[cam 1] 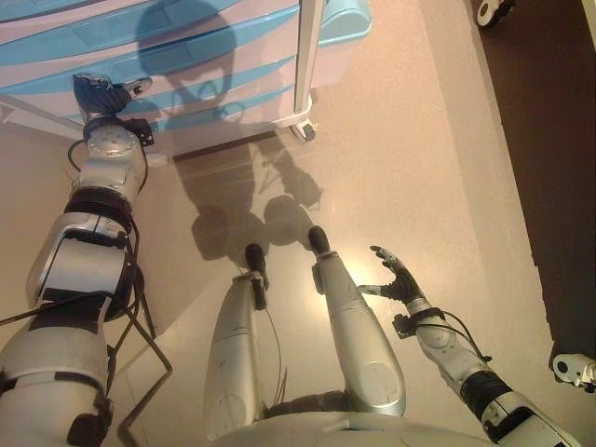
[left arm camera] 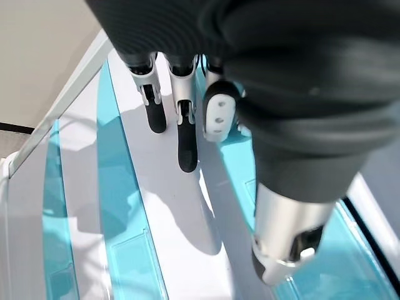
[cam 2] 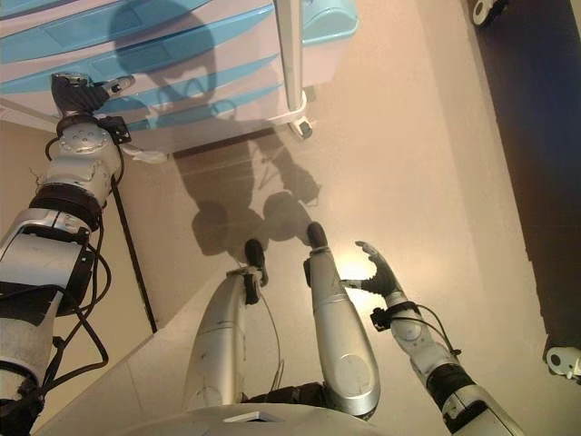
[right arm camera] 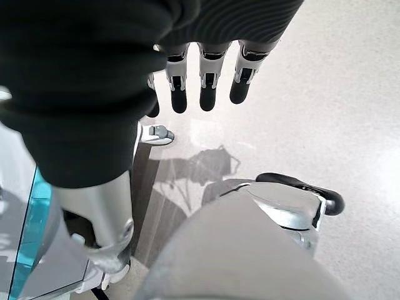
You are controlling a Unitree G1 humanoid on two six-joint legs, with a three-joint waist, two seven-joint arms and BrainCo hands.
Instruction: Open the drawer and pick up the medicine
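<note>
A white cart with light-blue drawers stands at the upper left; its drawers look shut. My left hand is raised against the drawer fronts. In the left wrist view its fingers are straight and point along a blue drawer front, holding nothing; whether they touch it I cannot tell. My right hand hangs low at the right, open and empty, with its fingers over bare floor. No medicine shows in any view.
The cart stands on casters, and a blue bin hangs on its right side. A dark floor strip runs along the right. Another wheel shows at the top right, a white object at the lower right.
</note>
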